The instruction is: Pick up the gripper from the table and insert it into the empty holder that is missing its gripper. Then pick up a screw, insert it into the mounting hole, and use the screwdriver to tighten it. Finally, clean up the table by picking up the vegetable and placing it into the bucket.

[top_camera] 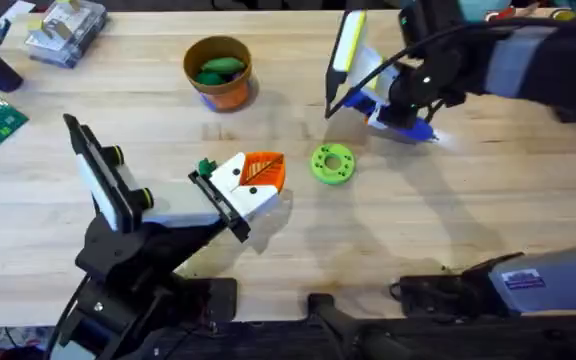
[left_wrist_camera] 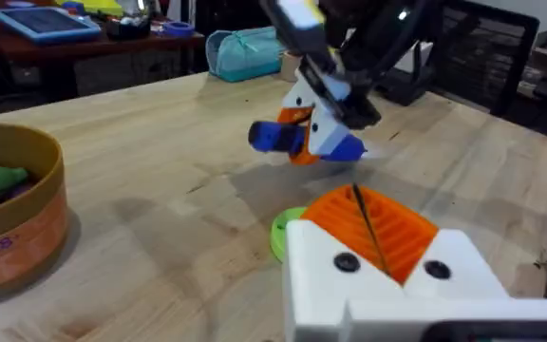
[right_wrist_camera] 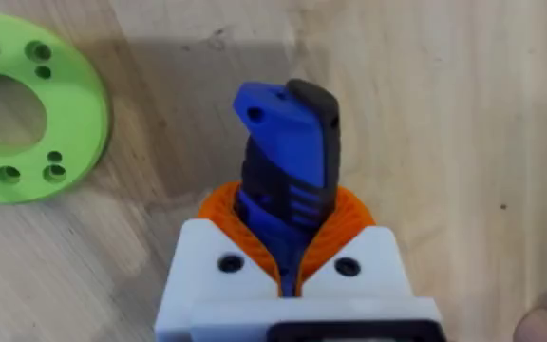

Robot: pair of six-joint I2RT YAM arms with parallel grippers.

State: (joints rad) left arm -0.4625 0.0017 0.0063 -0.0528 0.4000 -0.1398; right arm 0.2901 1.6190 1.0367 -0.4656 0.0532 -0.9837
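colours on the light wood table (top_camera: 488, 190)

the gripper (top_camera: 253, 183) shows white with an orange ribbed finger part, a dark leaf-vein line running down it; its holder (top_camera: 220, 203) is a black plate on a white link. the ring disc (top_camera: 331, 164) is bright green with holes. the bucket (top_camera: 218, 72) is orange with a mustard-brown rim, a green vegetable (top_camera: 218, 69) inside. the screwdriver (left_wrist_camera: 307, 141) is blue and black, pinched between the right gripper (right_wrist_camera: 288, 266) and its white, orange-padded fingers.

Your left arm (top_camera: 128, 240): black jointed links, white plastic wrist block, yellow-green knobs. Your right arm (top_camera: 528, 60): dark links, grey sleeve section, black cable, white-labelled grey base link.
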